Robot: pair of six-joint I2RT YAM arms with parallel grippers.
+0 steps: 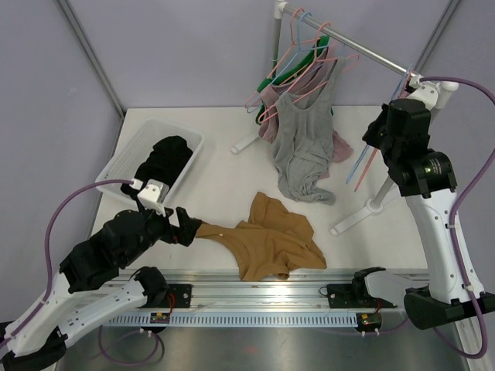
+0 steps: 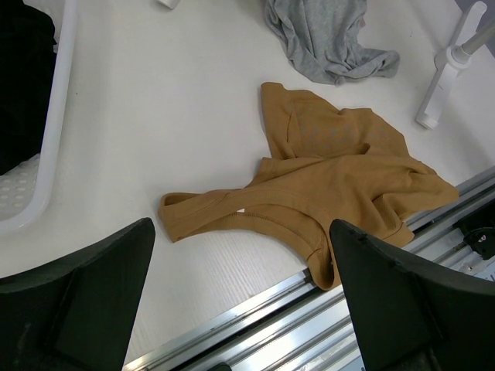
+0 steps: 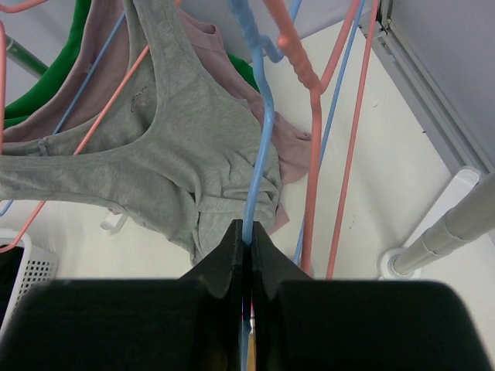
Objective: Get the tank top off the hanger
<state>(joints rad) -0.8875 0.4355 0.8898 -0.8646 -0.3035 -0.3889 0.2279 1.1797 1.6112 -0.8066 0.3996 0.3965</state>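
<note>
A grey tank top (image 1: 305, 147) hangs from hangers on the rack rod (image 1: 348, 42), its hem resting on the table. It also shows in the right wrist view (image 3: 178, 154), with a pink hanger (image 3: 116, 93) through its strap. My right gripper (image 3: 247, 232) is shut on the lower wire of a blue hanger (image 3: 263, 139), beside the rack's right end (image 1: 375, 143). A brown tank top (image 1: 274, 239) lies flat on the table, off any hanger. My left gripper (image 2: 241, 228) is open and empty, just left of the brown top's strap (image 2: 201, 212).
A white basket (image 1: 128, 158) with black clothes (image 1: 166, 158) stands at the left. Pink and green garments hang behind the grey top. The rack's white foot (image 1: 363, 212) and post stand at the right. A metal rail (image 1: 271, 290) runs along the near edge.
</note>
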